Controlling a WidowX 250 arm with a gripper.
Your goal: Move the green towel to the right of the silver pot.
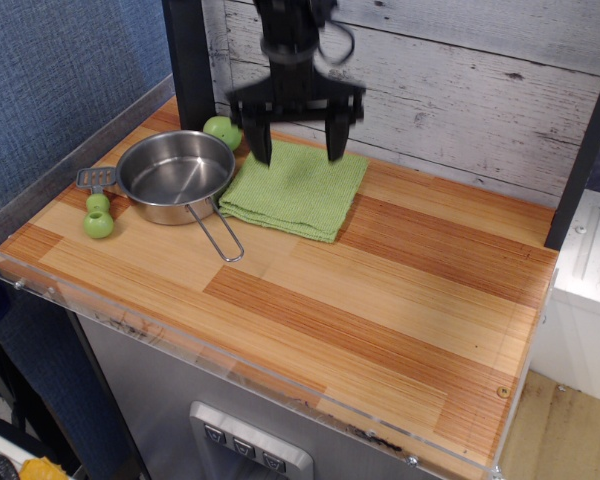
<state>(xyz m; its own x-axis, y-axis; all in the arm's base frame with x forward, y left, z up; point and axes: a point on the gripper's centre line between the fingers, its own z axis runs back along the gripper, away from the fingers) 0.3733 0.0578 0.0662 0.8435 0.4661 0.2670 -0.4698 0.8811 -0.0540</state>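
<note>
The green towel (296,190) lies flat on the wooden table, just right of the silver pot (176,176), touching its rim. The pot's wire handle (218,235) points toward the front. My gripper (298,150) hangs above the towel's far edge, open and empty, its two black fingers (263,140) spread wide and slightly blurred from motion.
A small green ball (221,131) sits behind the pot by the black post (189,60). A green-handled metal spatula (98,204) lies left of the pot. The wooden table (380,300) runs right and forward to a clear plastic front edge. A plank wall stands behind.
</note>
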